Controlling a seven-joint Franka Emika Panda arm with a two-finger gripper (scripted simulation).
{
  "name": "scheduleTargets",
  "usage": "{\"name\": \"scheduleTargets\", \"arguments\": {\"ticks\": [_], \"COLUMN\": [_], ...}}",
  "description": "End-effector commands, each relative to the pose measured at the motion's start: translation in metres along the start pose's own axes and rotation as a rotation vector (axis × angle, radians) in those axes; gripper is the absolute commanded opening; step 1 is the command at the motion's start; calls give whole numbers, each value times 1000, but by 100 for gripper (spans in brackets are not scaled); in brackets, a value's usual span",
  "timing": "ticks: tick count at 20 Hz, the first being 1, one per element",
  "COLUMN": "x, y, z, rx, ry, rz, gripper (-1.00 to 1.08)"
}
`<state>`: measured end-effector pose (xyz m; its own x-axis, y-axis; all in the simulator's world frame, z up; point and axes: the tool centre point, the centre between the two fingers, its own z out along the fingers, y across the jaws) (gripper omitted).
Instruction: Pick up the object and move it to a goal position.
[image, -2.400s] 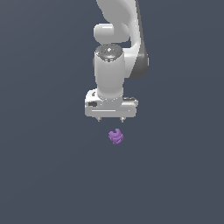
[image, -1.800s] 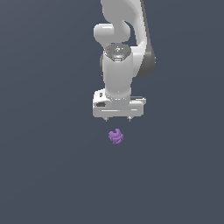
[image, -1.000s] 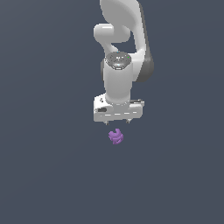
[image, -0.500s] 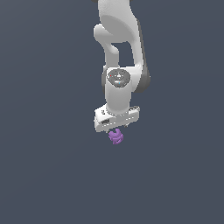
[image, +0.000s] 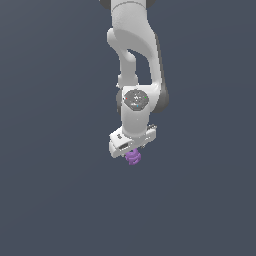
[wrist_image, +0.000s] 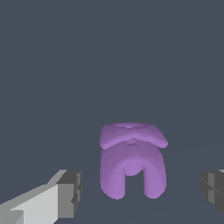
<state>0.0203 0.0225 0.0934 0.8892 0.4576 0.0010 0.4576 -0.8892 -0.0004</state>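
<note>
The object is a small purple knobbly piece lying on the dark grey floor. In the wrist view the object shows two rounded lobes with a notch between them and a flatter cap behind. My white gripper hangs straight down over it, its body covering the piece's upper part. The wrist view shows the gripper open, one finger on each side of the piece with a clear gap to both. Neither pad touches it.
Plain dark grey floor surrounds the piece on all sides. The white arm rises above the gripper toward the top of the exterior view. No other objects show.
The gripper has come down from well above the purple piece until its fingers straddle it. Its wrist has turned a little. The piece has not moved.
</note>
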Motion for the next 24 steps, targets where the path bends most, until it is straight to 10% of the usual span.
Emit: {"name": "scheduleTargets", "arguments": {"ticks": [1, 21, 22, 24], "x": [0, 0, 0, 0], "y": [0, 0, 0, 0], "z": [3, 54, 54, 54], "rx": [0, 0, 0, 0], "ry": [-1, -1, -1, -1], "rz": [-17, -20, -20, -20], "gripper": [100, 100, -100, -100]}}
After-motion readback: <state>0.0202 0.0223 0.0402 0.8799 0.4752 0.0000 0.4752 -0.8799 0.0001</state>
